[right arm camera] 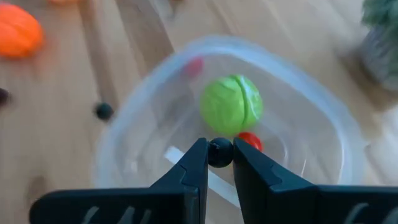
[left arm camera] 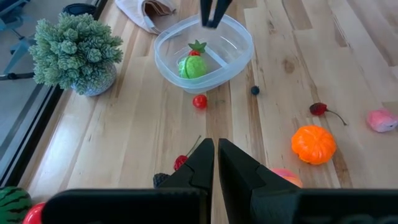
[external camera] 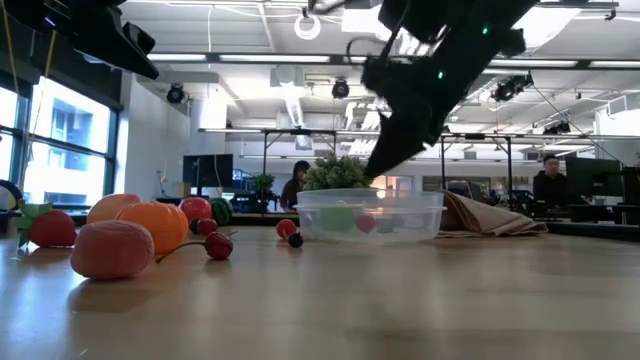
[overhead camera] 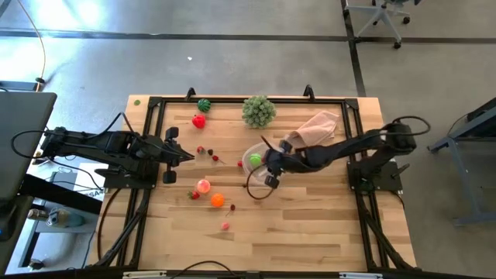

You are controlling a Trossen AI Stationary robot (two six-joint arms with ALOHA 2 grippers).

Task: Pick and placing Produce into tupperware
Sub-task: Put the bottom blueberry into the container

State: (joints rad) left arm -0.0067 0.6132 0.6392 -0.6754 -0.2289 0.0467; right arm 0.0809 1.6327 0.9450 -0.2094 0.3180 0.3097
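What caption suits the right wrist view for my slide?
Right end effector holding a small dark berry above the tupperware, which contains a green ball.

Tupperware: clear, holding bright green and red produce. Right tool: black, clamping a dark berry. Bench: pale wood grain.

Leafy ball — pale green, upper middle of the high view, at the table's far edge. Pink cloth crumpled just right of it. Office chair at upper right, on the floor. Low view: two people sit in the background — one at centre, one at right by a monitor.
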